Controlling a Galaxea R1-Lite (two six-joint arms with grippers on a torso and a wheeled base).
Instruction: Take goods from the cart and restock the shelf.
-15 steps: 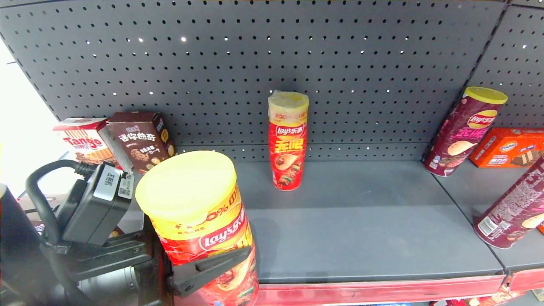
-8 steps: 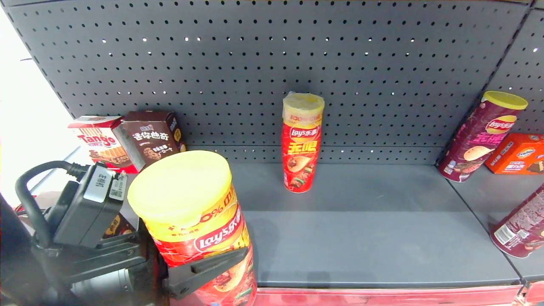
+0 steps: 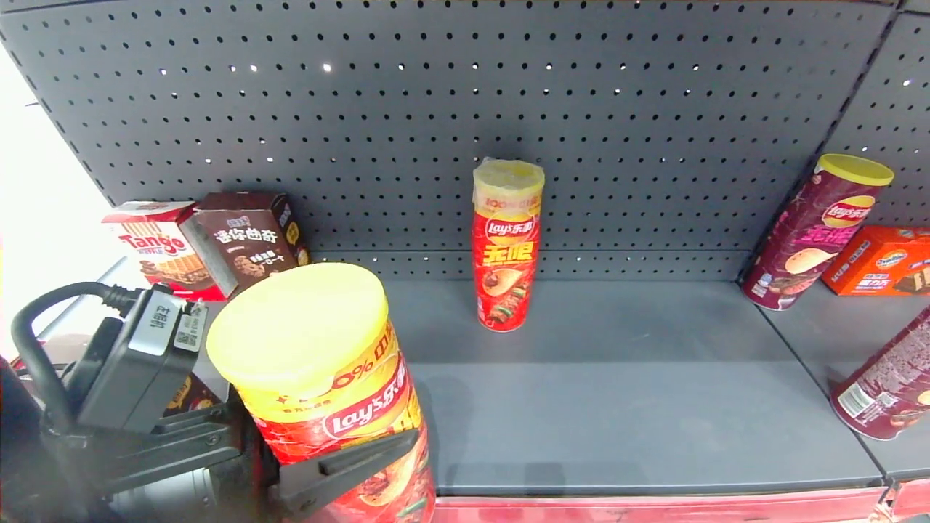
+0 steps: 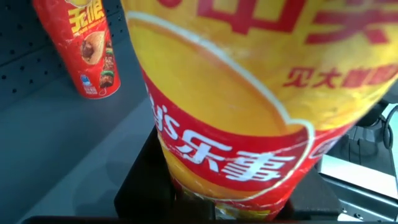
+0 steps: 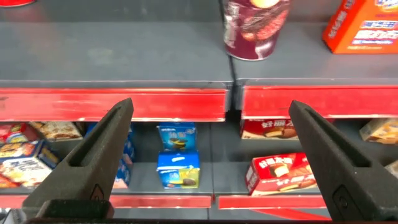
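Restocking is judged unfinished: a yellow-lidded can (image 3: 312,349) is clamped by the left gripper (image 3: 341,465), not yet set on the shelf (image 3: 617,407), where one red can (image 3: 506,247) is stood ahead; the right gripper (image 5: 210,106) is spread wide.

Bright even light; white glare far left; soft shadows on shelf (image 3: 617,378).

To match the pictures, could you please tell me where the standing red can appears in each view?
Head view: standing red can mid-picture, at the back of the shelf.
Left wrist view: on the shelf, beyond the held can, at.
Right wrist view: cannot tell; a red sliver at the edge may be it.
Shared landmark: the shelf.
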